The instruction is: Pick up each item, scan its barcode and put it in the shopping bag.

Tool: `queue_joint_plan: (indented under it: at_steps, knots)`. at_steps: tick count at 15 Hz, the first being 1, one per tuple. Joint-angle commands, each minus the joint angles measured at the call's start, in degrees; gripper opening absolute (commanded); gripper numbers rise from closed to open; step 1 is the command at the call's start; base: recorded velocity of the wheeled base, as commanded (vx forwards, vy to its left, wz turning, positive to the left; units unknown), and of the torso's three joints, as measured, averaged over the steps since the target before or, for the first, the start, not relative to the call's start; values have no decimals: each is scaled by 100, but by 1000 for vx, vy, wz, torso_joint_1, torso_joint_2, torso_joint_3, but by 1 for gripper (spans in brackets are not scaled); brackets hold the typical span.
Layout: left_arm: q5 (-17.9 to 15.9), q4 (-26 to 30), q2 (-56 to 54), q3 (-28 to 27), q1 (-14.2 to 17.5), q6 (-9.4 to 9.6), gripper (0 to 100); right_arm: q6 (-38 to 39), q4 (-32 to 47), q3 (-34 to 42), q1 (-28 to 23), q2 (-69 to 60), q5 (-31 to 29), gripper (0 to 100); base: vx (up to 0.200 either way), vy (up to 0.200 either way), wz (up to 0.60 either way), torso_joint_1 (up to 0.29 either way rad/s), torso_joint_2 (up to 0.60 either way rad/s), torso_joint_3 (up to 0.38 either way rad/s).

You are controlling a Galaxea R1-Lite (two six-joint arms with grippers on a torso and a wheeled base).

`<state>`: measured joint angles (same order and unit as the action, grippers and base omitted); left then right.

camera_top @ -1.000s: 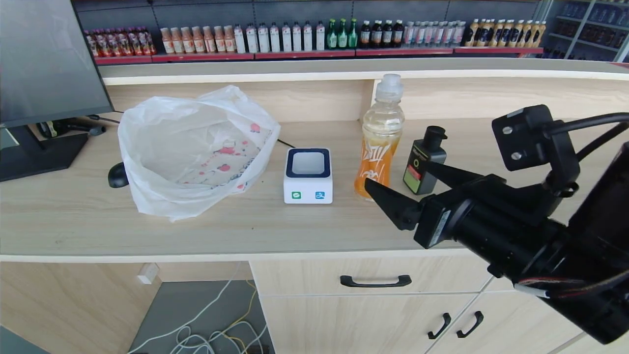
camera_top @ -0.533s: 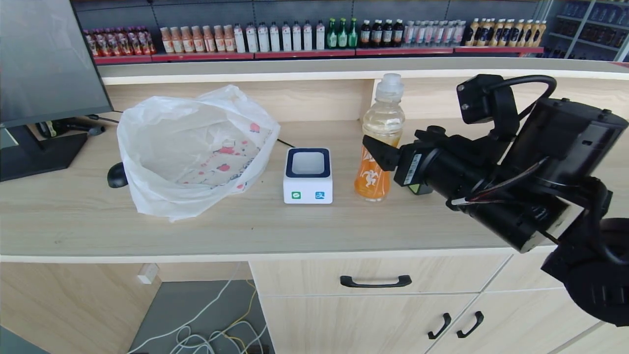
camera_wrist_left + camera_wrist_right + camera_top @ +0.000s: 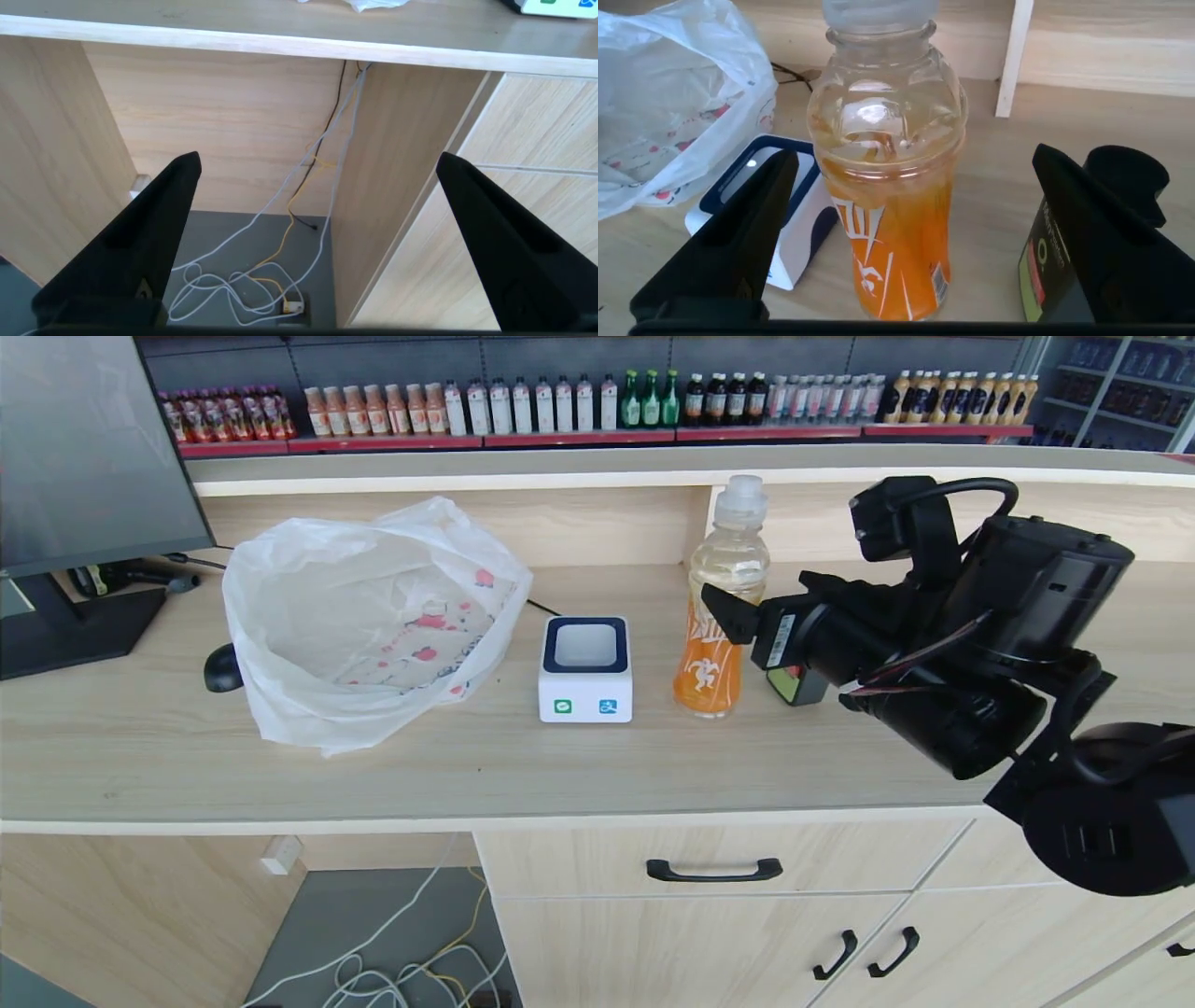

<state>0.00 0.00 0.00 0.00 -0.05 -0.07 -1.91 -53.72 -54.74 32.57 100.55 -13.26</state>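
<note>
The right gripper (image 3: pixel 915 161) is held open, and the orange drink bottle (image 3: pixel 887 233) is seen upright just ahead, flanked by its fingers. It is judged smooth, stiff and fairly heavy; the labelled middle should be gripped. The scanner (image 3: pixel 585 669) stands just left of the bottle.

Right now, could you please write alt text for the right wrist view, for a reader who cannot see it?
An orange drink bottle stands upright on the wooden counter, framed by the two black fingers of the open right gripper. On one side of it sits a white scanner box with the white shopping bag beyond. On the other side stands a small dark bottle.
</note>
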Motion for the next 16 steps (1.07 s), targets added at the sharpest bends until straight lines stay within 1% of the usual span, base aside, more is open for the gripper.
queue_joint_plan:
  at_steps: [1,6,8,12,15,16]
  knots:
    - [0,0,0,0,5,-1,100,-28,2,-20,-5,35,-10,100,0,0,0,0,0,0]
    - [0,0,0,0,5,7,100,-187,-33,16,3,176,-27,100,0,0,0,0,0,0]
    - [0,0,0,0,-4,-1,100,-169,-314,16,3,404,-36,100,0,0,0,0,0,0]
    - [0,0,0,0,5,-1,100,-151,-569,7,-76,624,-36,100,0,0,0,0,0,0]
    - [0,0,0,0,5,-1,100,-169,-1035,-37,-102,914,-36,100,0,0,0,0,0,0]
    - [0,0,0,0,5,-1,100,-169,-1035,-37,-102,949,-36,100,0,0,0,0,0,0]
